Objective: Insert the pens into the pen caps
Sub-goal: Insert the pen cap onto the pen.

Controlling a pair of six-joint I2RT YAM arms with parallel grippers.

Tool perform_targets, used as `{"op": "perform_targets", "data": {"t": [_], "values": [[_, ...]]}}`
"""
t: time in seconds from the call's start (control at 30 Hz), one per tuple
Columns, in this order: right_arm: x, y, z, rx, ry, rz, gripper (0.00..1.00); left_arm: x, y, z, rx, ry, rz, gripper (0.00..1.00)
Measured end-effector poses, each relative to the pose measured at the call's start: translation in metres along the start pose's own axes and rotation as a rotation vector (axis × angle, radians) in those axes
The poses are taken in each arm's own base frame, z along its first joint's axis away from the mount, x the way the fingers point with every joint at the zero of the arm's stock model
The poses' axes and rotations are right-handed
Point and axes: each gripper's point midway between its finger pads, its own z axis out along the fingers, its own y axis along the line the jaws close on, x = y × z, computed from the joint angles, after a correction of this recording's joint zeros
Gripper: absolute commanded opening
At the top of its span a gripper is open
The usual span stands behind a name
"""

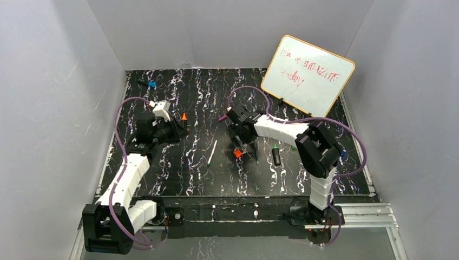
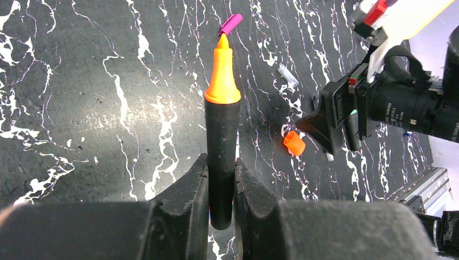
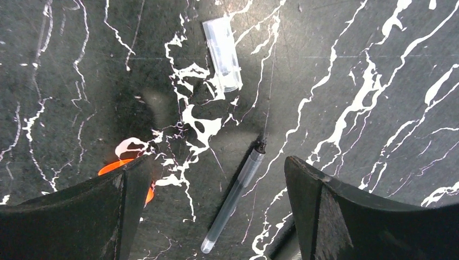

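My left gripper [image 2: 221,165] is shut on a thick black marker [image 2: 222,141] with an orange tip, held above the mat; it also shows in the top view [image 1: 178,125]. An orange cap [image 2: 294,143] lies on the mat to the right of the marker. My right gripper [image 3: 216,162] is open and low over the mat, around a slim dark pen [image 3: 235,197]. The orange cap [image 3: 125,167] is partly hidden behind its left finger. A clear cap [image 3: 223,46] lies beyond the pen. In the top view the right gripper [image 1: 244,145] hovers by the orange cap [image 1: 238,153].
A white slim pen [image 1: 211,153] lies mid-mat. A black marker with a green tip [image 1: 276,155] lies right of the right gripper. A purple cap [image 1: 222,117] and a blue cap [image 1: 152,84] lie farther back. A whiteboard [image 1: 308,76] stands at the back right.
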Motion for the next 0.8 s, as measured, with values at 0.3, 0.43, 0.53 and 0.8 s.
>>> {"op": "perform_targets", "data": {"t": [0.3,0.43,0.53,0.8], "values": [[0.013,0.003,0.007,-0.014,0.033,-0.011,0.99,0.000,0.000,0.000,0.000,0.001,0.001,0.00],[0.016,0.009,0.008,-0.032,0.035,-0.016,0.99,0.000,0.000,0.000,0.000,0.002,0.001,0.00],[0.016,0.014,0.007,-0.047,0.030,-0.021,0.99,0.000,0.000,0.000,-0.001,0.001,0.001,0.00],[0.017,0.024,0.006,-0.072,0.028,-0.036,0.99,0.002,0.001,0.000,-0.004,0.006,0.001,0.00]]}}
